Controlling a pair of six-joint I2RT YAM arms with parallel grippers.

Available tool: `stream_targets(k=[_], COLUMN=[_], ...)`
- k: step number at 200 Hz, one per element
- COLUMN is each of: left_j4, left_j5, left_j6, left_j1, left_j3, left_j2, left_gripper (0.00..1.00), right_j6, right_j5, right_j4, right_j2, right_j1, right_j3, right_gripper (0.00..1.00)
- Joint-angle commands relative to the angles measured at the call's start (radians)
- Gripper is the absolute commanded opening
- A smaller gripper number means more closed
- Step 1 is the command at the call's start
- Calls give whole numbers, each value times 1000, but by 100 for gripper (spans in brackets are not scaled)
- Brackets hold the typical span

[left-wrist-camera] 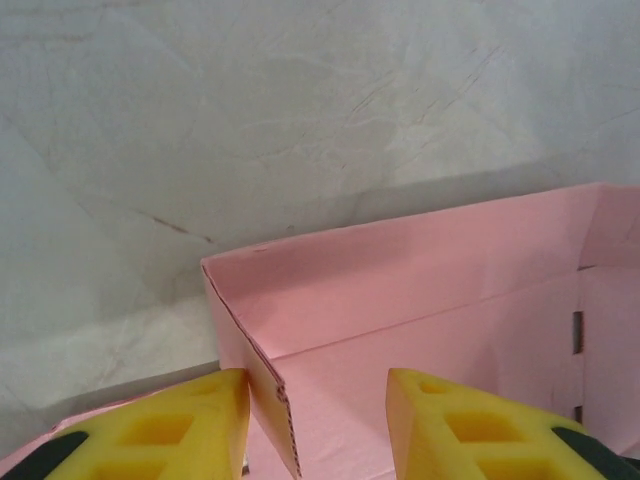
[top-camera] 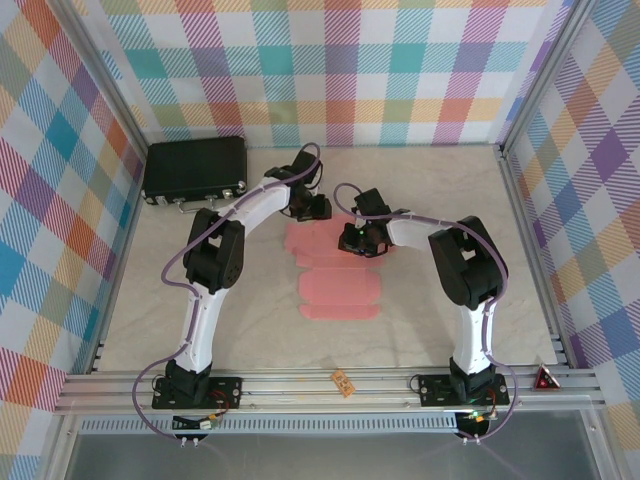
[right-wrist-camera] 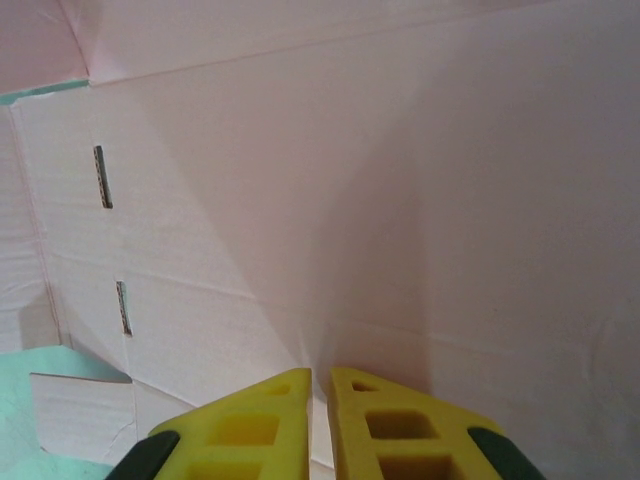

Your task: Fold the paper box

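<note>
Lying mid-table: a salmon-pink thin-card paper box (top-camera: 338,290), partly folded, its far wall (left-wrist-camera: 400,270) standing upright and its near flaps lying flat. The left gripper (left-wrist-camera: 318,378) is straddling the raised corner edge, its yellow fingers (left-wrist-camera: 190,430) partly apart. The right gripper (right-wrist-camera: 320,375) is hanging over the inner panel with its fingers nearly together; whether they are pinching card, cannot tell. Open pale marbled table (top-camera: 260,330) is stretching along both sides. A black rectangular hard case (top-camera: 195,170) is sitting at the far-left corner, well apart.

I record the paper box (top-camera: 338,270) as plain salmon pink. My left end effector (left-wrist-camera: 318,400) and right end effector (right-wrist-camera: 320,385) are yellow, black further back. The tabletop (top-camera: 250,320) is beige, faintly marbled. The case (top-camera: 195,170) is black. The walls (top-camera: 340,70) bear a pastel plaid of many colours.
</note>
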State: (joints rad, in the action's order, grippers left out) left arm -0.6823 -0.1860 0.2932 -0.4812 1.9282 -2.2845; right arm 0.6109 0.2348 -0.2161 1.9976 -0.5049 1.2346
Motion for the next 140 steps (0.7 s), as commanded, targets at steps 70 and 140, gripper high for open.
stream_targets(k=[70, 140], left_j4=[-46, 69], left_j5=[-26, 22], left_j6=[-29, -45], left_j1=[-18, -18], left_j3=[77, -43], left_j2=[-74, 94], left_gripper=[40, 44], right_j6=[6, -9], right_j5=[-5, -31], right_j4=[-55, -65], right_j2=[58, -44], right_j1=[-12, -9], right_j3=[-7, -12], right_gripper=[15, 16])
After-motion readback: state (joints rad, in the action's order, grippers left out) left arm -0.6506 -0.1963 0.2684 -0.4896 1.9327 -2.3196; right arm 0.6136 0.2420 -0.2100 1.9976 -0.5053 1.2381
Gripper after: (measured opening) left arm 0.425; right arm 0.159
